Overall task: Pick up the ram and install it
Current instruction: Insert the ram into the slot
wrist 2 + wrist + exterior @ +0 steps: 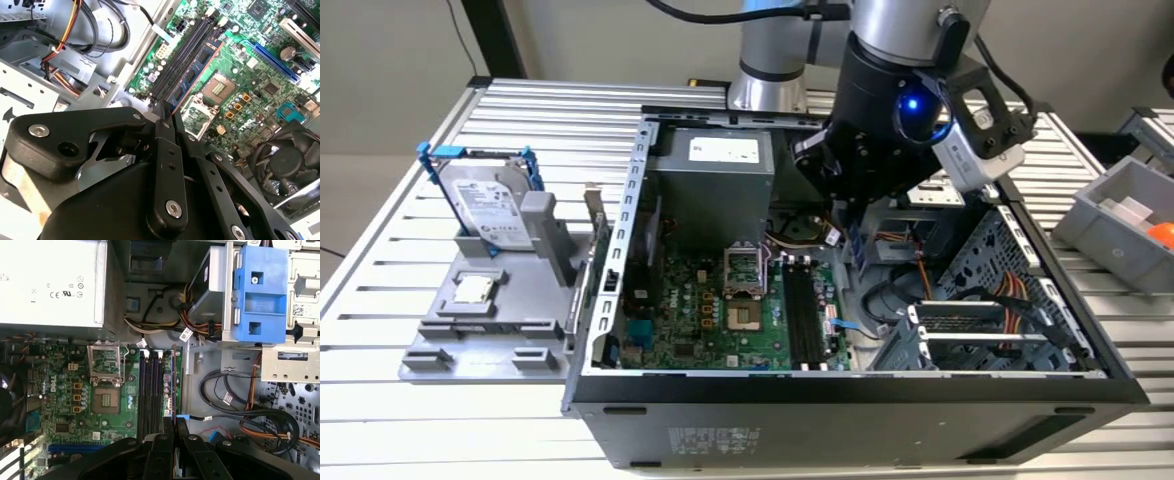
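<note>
The ram (194, 74) is a narrow blue-green board with black chips, and my gripper (168, 111) is shut on the middle of it. It hangs over the motherboard, lined up along the long black memory slots (182, 55). In the first wrist view the ram (174, 382) shows edge-on as a thin line beside the slots (149, 390), coming out from between the fingers (166, 426). In the exterior view the gripper (843, 225) reaches down into the open computer case (854, 385), above the slots (803, 315).
Inside the case are a grey power supply (718, 175), the CPU socket (740, 272), a fan (286, 161), loose cables (994, 300) and a blue drive cage (262, 290). A hard drive in a blue frame (487, 205) stands on a grey fixture at the exterior view's left; a grey bin (1121, 215) sits at its right.
</note>
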Tool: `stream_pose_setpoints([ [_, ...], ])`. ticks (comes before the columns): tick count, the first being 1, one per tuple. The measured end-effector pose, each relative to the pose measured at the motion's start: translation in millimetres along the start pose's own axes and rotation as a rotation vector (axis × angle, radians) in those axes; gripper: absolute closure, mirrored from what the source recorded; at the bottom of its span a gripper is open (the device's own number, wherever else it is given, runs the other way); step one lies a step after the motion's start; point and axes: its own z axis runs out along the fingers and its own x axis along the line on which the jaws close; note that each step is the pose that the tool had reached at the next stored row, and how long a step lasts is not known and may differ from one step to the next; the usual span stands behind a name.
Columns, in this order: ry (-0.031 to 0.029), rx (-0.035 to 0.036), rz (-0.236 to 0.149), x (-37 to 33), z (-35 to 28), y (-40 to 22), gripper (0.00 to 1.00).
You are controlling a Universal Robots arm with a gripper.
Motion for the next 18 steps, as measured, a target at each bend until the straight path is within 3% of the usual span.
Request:
stream_pose_setpoints([
  [18,0.0,0.0,0.0,0.7,13.6,-0.6,1.0],
])
